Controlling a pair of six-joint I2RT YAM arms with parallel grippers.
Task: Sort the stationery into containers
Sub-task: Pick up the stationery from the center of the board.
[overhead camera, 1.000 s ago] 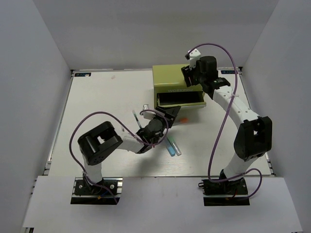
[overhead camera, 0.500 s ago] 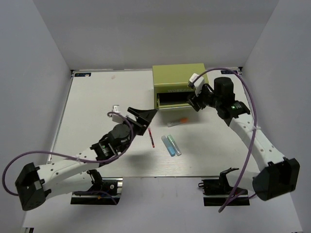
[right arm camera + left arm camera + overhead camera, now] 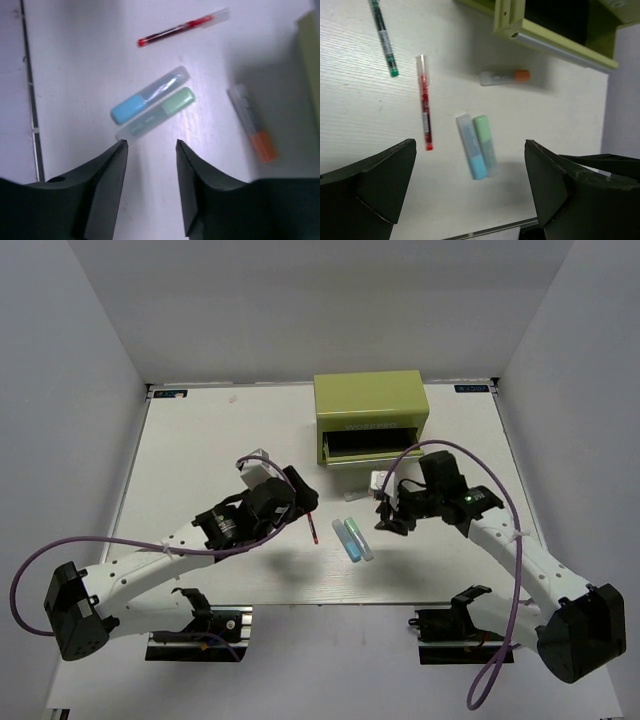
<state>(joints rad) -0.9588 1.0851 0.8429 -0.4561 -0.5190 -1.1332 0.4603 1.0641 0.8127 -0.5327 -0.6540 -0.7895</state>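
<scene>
The olive drawer chest (image 3: 370,400) stands at the back with one drawer (image 3: 368,446) pulled open. In front of it lie a white pen with an orange tip (image 3: 505,77), a red pen (image 3: 313,525), a light-blue marker (image 3: 348,539) and a pale-green marker (image 3: 362,539) side by side. A dark pen (image 3: 384,37) lies further left. My left gripper (image 3: 305,498) is open and empty above the red pen (image 3: 424,102). My right gripper (image 3: 387,517) is open and empty, hovering just right of the markers, near the green one (image 3: 157,112) and the blue one (image 3: 147,95).
The chest's open drawer front (image 3: 555,42) juts toward the pens. The table's near edge (image 3: 485,230) is close below the markers. White walls enclose the table on three sides.
My right gripper has left the drawer front and come down beside the markers. My left gripper has swung left to above the red pen. The stationery has not moved.
</scene>
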